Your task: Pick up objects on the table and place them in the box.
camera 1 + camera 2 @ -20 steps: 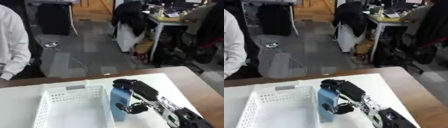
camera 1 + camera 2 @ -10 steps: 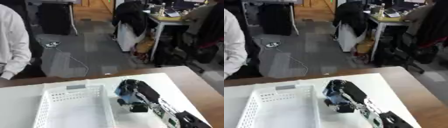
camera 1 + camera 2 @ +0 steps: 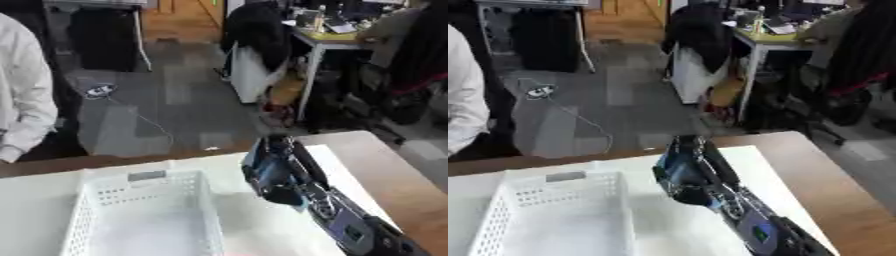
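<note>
In the left eye view the right hand (image 3: 282, 172) is curled around a blue object (image 3: 267, 167), held above the bench (image 3: 385, 165) just right of the white box (image 3: 140, 220). Released here, it could miss the box and land outside. In the right eye view the fingers hide most of the object; the left hand is out of sight.

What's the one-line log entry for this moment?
right hand: shut on blue object, lifted | white basket: nothing visible inside | position: right of basket | left hand: not in view

Right hand (image 3: 278, 172) raised, fingers curled.
</note>
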